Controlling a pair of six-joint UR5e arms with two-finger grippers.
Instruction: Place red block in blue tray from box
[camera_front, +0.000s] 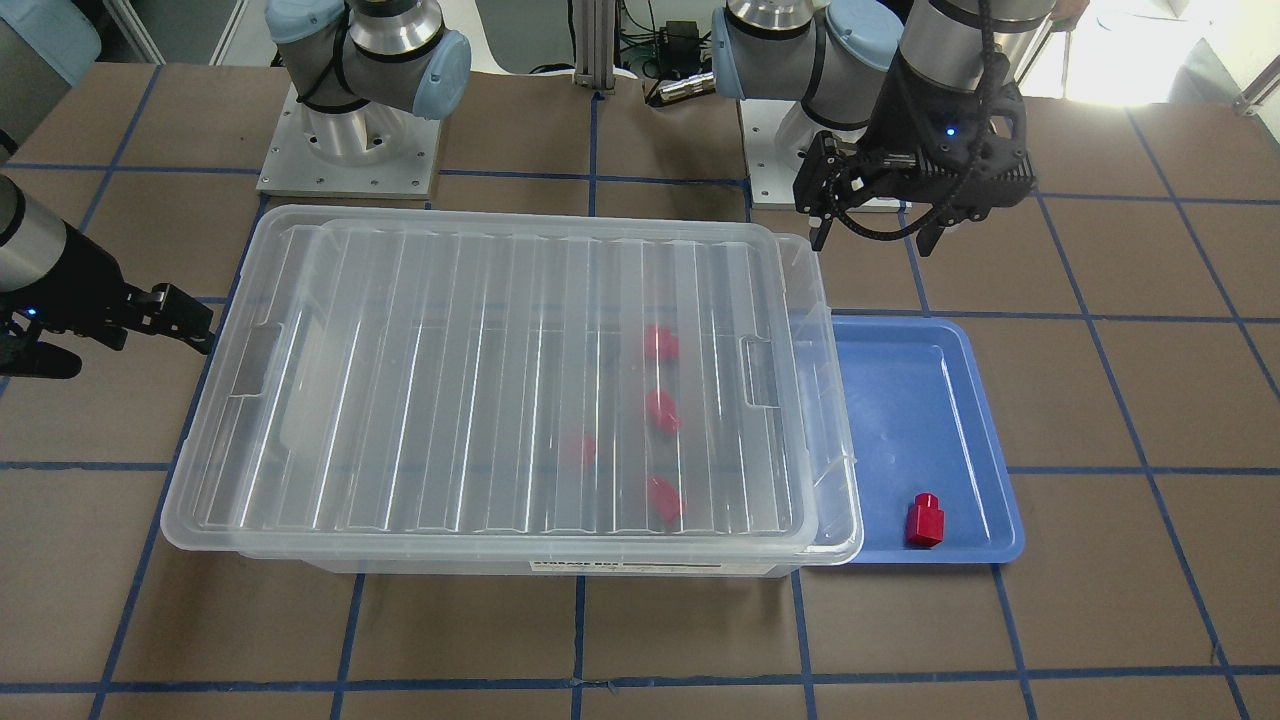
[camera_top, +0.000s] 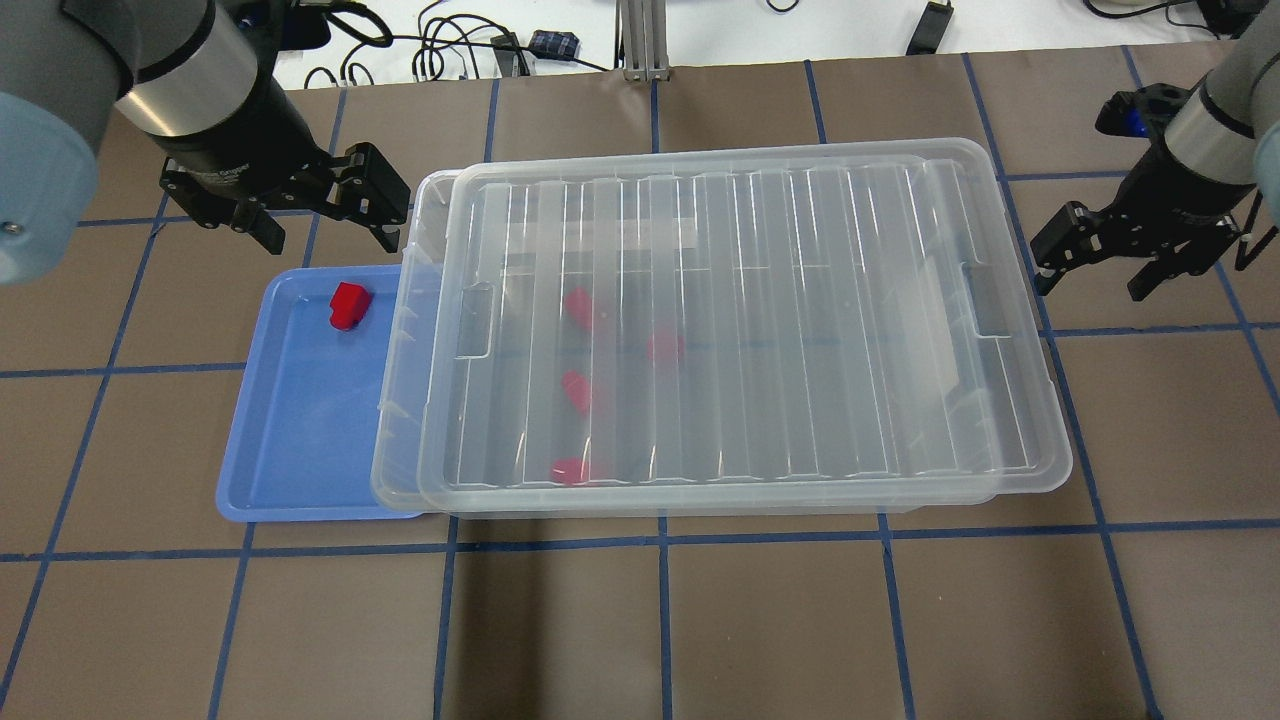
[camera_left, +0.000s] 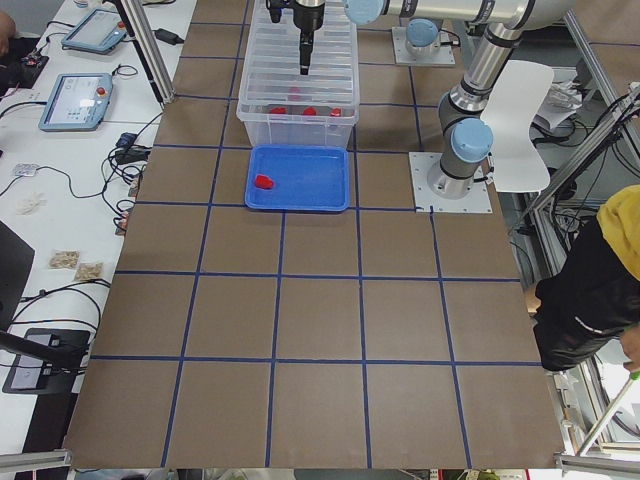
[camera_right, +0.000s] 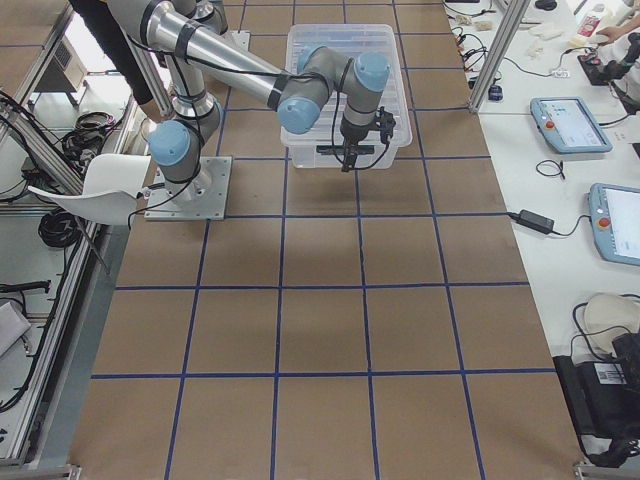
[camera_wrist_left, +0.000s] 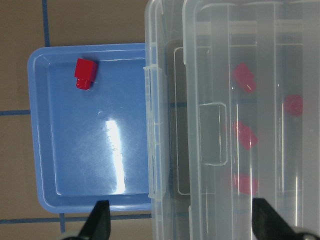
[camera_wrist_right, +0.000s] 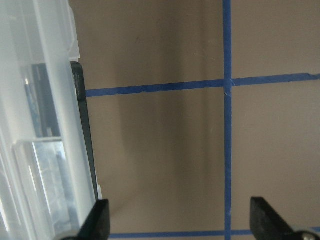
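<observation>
One red block (camera_front: 925, 520) (camera_top: 349, 305) (camera_wrist_left: 85, 74) lies near the middle of a short side of the blue tray (camera_front: 930, 400) (camera_top: 300, 420) (camera_wrist_left: 90, 150). Several more red blocks (camera_front: 662, 410) (camera_top: 577, 392) show dimly inside the clear box (camera_front: 500, 380) (camera_top: 740, 320), under its ribbed lid. The lid sits on the box, shifted a little off the tray end. My left gripper (camera_front: 875, 240) (camera_top: 325, 235) (camera_wrist_left: 182, 225) is open and empty. It hovers high above the seam between tray and box, about midway along it. My right gripper (camera_front: 125, 350) (camera_top: 1092, 285) (camera_wrist_right: 180, 225) is open and empty beside the box's other end.
The box's rim overhangs one long side of the tray. A white label strip (camera_front: 640, 566) runs along the box's front wall. The table is brown with a blue tape grid (camera_top: 660, 600). The arm bases (camera_front: 350, 150) stand behind the box.
</observation>
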